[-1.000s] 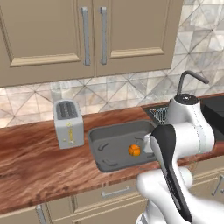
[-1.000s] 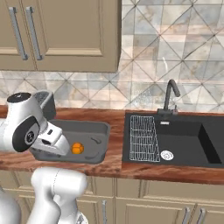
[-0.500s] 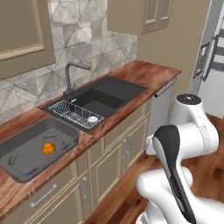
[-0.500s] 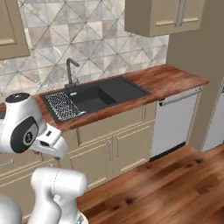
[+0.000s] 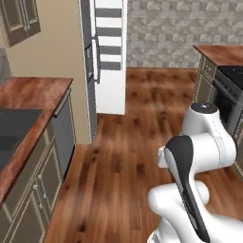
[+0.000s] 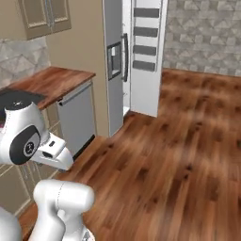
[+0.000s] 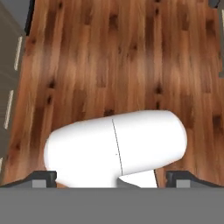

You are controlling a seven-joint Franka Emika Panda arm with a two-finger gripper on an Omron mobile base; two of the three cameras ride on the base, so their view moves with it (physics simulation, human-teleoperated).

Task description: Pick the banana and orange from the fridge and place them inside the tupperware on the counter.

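Note:
The fridge [image 6: 114,70] stands past the end of the counter [image 6: 52,79], light grey with a dispenser recess and a dark vertical handle [image 6: 125,51]. Beside it stands a white panel with dark shelf bands [image 6: 145,52]; the fridge [image 5: 88,66] also appears at the upper middle of the left base view. My gripper [image 7: 112,181] points down at the plank floor, fingertips [image 7: 43,179] far apart, open, with nothing between them. The arm is folded close over the base. The banana, the orange and the tupperware are out of view.
A steel dishwasher front [image 6: 77,113] sits under the counter's end [image 5: 33,92]. The dark sink [image 5: 9,128] lies at the far left. A second counter [image 5: 220,52] and a dark stove [image 5: 230,78] stand on the right. Wood floor [image 5: 137,118] stretches toward the fridge.
The base has turned, so both views swung from the counter with the orange in the tupperware, past the sink, to the fridge. The arm's pose looks unchanged.

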